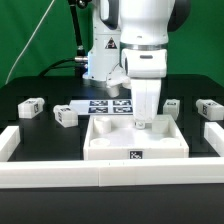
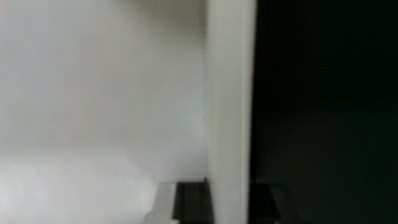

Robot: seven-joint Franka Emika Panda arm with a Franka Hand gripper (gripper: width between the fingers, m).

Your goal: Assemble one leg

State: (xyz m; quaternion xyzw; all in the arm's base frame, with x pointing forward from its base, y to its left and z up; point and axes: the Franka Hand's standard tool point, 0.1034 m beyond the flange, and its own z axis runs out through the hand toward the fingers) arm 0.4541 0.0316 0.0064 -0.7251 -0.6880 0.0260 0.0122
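The tool is seen lowered to the tray, tips astride its far wall, a little right of the middle. The jaws are nearly shut. From outside the tips are masked by the white hand, and the wrist view is filled by a blurred white face with a dark strip beside it. The tray's far wall is between the tips. Four legs are counted, all loose on the black bench. The outer left leg lies far out on the left, and the inner left leg is near the tray's far left corner. The inner right leg sits just beyond the far right corner, and the outer right leg lies far out on the right. None is touched by the tool, and none is stood in a corner recess. The marker board lies behind the tray. Judged from this, the job is at its opening: the tray is perhaps being set or steadied. All the leg work is left: one to be picked up, carried to a corner and fixed in.
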